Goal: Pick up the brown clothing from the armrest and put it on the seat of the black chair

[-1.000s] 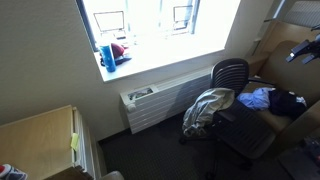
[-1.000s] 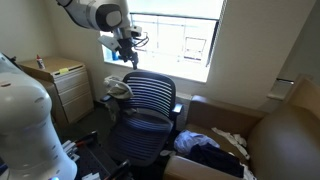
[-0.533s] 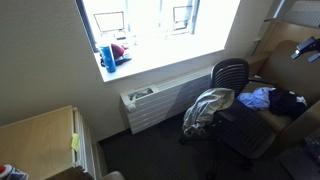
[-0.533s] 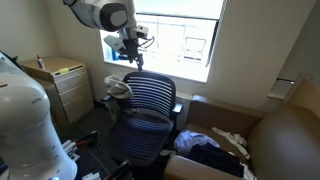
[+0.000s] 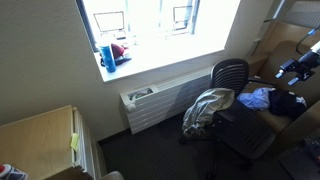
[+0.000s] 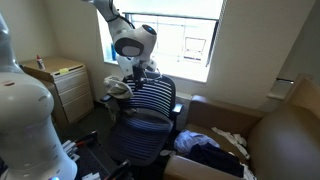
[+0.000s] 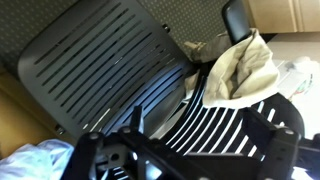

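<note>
The brown clothing [image 5: 207,108] is a beige-brown crumpled garment draped over the armrest of the black chair [image 5: 232,76]. It also shows in an exterior view [image 6: 120,88] and at the upper right of the wrist view [image 7: 245,65]. The black chair [image 6: 140,110] has a striped mesh back [image 7: 225,110] and a slatted seat [image 7: 95,55] with nothing on it. My gripper [image 6: 140,72] hangs just above the top of the chair back, beside the clothing and apart from it. In the wrist view the gripper [image 7: 200,135] is open and empty, with its fingers spread over the chair back.
A radiator [image 5: 150,100] stands under the window, with a wooden cabinet [image 6: 65,85] beside it. A brown sofa holds blue and dark clothes [image 6: 205,150] next to the chair. A blue item [image 5: 108,55] stands on the window sill.
My arm has come down from in front of the window to just above the chair back, closer to the clothing. The clothing and chair have not moved.
</note>
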